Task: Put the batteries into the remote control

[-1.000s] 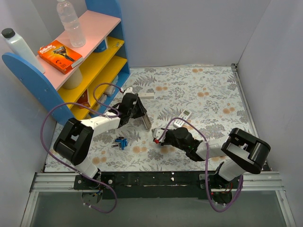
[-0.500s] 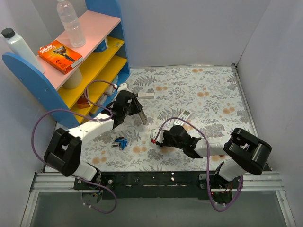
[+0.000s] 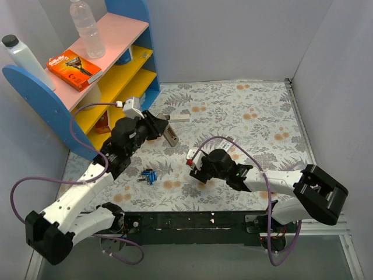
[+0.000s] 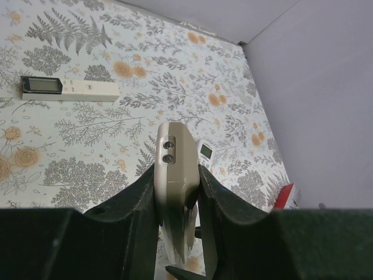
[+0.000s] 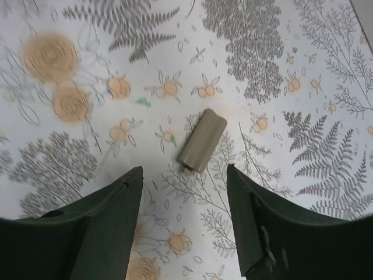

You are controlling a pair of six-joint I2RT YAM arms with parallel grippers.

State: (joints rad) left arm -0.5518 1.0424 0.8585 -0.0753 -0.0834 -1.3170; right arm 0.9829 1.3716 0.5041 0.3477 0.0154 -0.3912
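L gripper (image 4: 176, 175) is clamped on the remote control (image 4: 173, 143) – raised above the floral mat (image 3: 262, 111), left of centre in top view, near the long white bar (image 4: 67, 87). R gripper (image 5: 183, 175) is spread wide w/ nothing between its fingers – a small tan piece (image 5: 201, 140) lies just above them in frame. The batteries (image 3: 149, 175) sit on the mat, lower left of centre, apart from both.

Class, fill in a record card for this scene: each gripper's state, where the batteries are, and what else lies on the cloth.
Left gripper: shut on the remote control
Right gripper: open, above a small beige piece
Batteries: blue cluster on the cloth, apart from both grippers
Also on cloth: long white bar; small screen remote
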